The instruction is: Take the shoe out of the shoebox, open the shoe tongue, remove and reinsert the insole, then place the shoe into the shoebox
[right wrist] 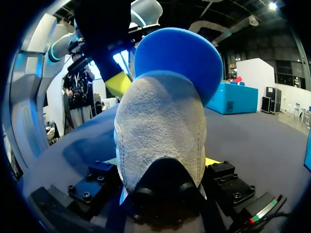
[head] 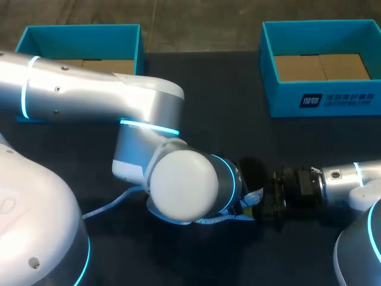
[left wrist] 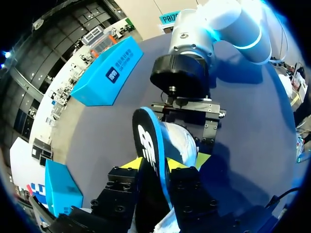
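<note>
The grey-and-white shoe (right wrist: 160,126) sits between the fingers of my right gripper (right wrist: 163,162), which is shut on its sides. A blue-edged insole (left wrist: 148,141) with a black top stands upright out of the shoe (left wrist: 181,141). My left gripper (left wrist: 154,164) is around the insole, one yellow tip close on each side, slightly apart and open. In the right wrist view the insole (right wrist: 180,58) rises above the shoe, with a left fingertip (right wrist: 119,83) beside it. In the head view my left arm (head: 190,185) hides most of the shoe (head: 254,195). My right gripper (head: 271,199) meets it from the right.
Two open blue shoeboxes stand at the back of the dark table, one at the left (head: 80,36) and one at the right (head: 321,98). Both have cardboard inside. My left arm's cable (head: 107,205) trails across the table near the front.
</note>
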Controlling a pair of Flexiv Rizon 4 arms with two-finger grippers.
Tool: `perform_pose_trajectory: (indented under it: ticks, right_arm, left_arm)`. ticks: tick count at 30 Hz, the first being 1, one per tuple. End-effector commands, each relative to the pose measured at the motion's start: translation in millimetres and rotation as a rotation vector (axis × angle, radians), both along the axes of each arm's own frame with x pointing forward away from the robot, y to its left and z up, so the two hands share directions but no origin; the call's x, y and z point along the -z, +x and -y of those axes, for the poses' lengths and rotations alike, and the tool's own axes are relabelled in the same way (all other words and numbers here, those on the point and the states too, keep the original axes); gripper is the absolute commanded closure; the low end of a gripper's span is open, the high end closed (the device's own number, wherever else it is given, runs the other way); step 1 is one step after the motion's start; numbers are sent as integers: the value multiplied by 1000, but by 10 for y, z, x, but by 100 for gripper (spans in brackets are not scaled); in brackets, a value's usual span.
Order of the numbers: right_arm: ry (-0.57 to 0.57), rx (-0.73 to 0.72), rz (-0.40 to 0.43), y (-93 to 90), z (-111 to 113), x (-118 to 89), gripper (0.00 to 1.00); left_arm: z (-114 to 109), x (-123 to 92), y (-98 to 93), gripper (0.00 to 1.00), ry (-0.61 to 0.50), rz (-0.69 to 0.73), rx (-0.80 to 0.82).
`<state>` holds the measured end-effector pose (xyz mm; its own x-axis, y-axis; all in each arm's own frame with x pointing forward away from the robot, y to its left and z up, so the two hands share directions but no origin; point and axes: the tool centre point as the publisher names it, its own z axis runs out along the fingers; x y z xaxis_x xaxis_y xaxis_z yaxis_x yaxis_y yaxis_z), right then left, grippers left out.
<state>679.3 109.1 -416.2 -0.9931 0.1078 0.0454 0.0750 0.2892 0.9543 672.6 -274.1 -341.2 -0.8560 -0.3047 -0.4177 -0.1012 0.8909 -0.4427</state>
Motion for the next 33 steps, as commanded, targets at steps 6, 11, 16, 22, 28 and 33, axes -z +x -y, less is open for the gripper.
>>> perform_pose_trajectory:
  ticks: [6,11,16,22,28,33]
  right_arm:
    - [-3,2,-1,-5,-6,5,100]
    - [-3,2,-1,-5,-6,5,100]
    - [-3,2,-1,-5,-6,5,100]
    - [-3,2,-1,-5,-6,5,100]
    - [-3,2,-1,-5,-6,5,100]
    - [-3,2,-1,-5,-6,5,100]
  left_arm:
    - [-24,111,74,68,-13,-20,14]
    - [9,150,73,70,-12,-17,17]
    - [45,185,60,71,-5,-3,19]
    - [54,186,107,73,-5,-12,16]
    - [43,193,157,91,-5,-18,1]
    - [10,149,122,100,-18,-34,9]
